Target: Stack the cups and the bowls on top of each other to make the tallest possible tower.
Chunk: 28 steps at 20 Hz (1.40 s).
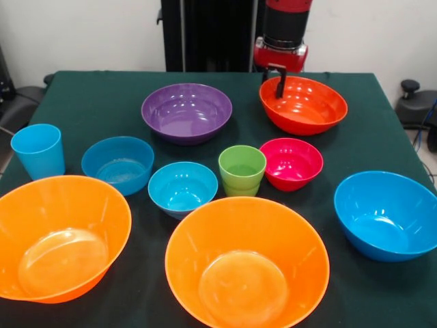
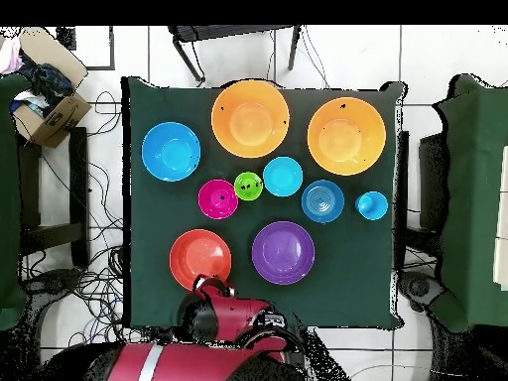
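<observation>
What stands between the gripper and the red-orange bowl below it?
Nothing visible. The gripper hangs at the far rim of the red-orange bowl, with a finger reaching inside. The bowl is empty, and the purple bowl stands apart beside it.

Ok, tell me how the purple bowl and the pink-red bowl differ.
The purple bowl is clearly wider than the pink-red bowl. The purple bowl stands apart from its neighbours, while the pink-red bowl sits right beside the lime green cup. The purple bowl lies nearer the table's far edge in the front view; the pink-red bowl sits mid-table. Both are glossy, round, upright and empty.
</observation>
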{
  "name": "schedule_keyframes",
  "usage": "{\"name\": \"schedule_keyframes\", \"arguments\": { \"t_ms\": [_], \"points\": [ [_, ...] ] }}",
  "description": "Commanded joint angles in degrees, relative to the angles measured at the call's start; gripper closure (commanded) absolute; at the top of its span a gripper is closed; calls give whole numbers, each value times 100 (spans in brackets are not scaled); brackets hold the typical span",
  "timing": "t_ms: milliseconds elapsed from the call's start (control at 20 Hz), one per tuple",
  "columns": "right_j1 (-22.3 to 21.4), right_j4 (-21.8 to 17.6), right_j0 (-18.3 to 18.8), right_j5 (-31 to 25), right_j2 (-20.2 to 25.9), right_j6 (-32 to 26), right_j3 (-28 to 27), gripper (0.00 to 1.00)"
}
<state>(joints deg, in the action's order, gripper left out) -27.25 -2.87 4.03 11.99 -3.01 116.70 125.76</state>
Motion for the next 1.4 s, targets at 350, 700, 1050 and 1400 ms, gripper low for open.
{"name": "schedule_keyframes", "arguments": {
  "t_ms": [350,700,1050,1400],
  "points": [
    [-652,175,-48,-1344,557,519,-419,100],
    [-1057,175,-6,-1822,628,459,-522,100],
    [-1269,199,64,-2205,727,458,-599,100],
    [-1412,191,93,-2424,806,462,-613,100]
  ]
}}
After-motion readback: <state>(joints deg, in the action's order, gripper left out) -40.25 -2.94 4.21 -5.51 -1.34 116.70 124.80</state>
